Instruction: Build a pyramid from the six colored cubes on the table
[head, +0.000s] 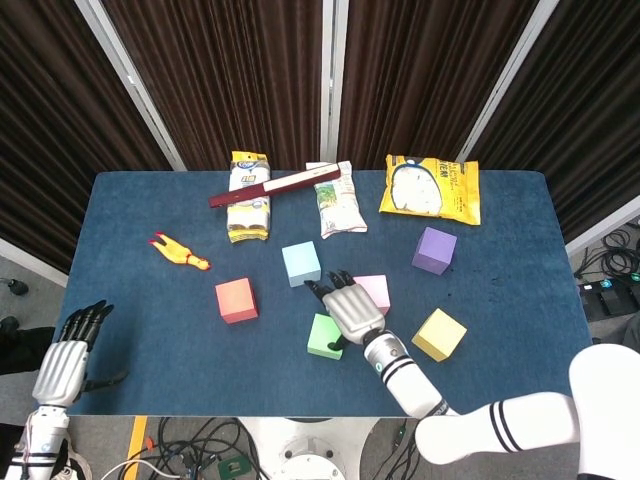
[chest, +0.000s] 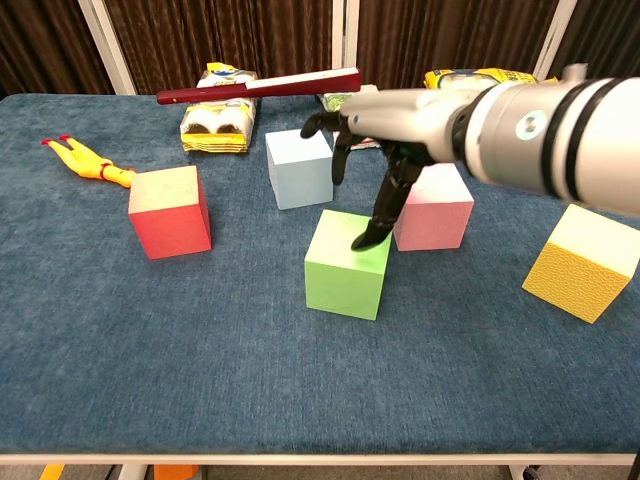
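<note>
Left hand (head: 62, 362) over the counter's (head: 150, 300) front left corner, fingers apart, holding nothing. Red cube (head: 236, 300) left of centre, light blue cube (head: 301, 263) behind the green cube (chest: 347, 264). Right hand (head: 347, 308) over the green cube, fingers (chest: 388, 200) spread and pointing down, one tip at its top face, nothing held. Pink cube (chest: 436, 206) just right of green, purple cube (head: 434, 250) further back, yellow cube (head: 440, 334) near the right front.
</note>
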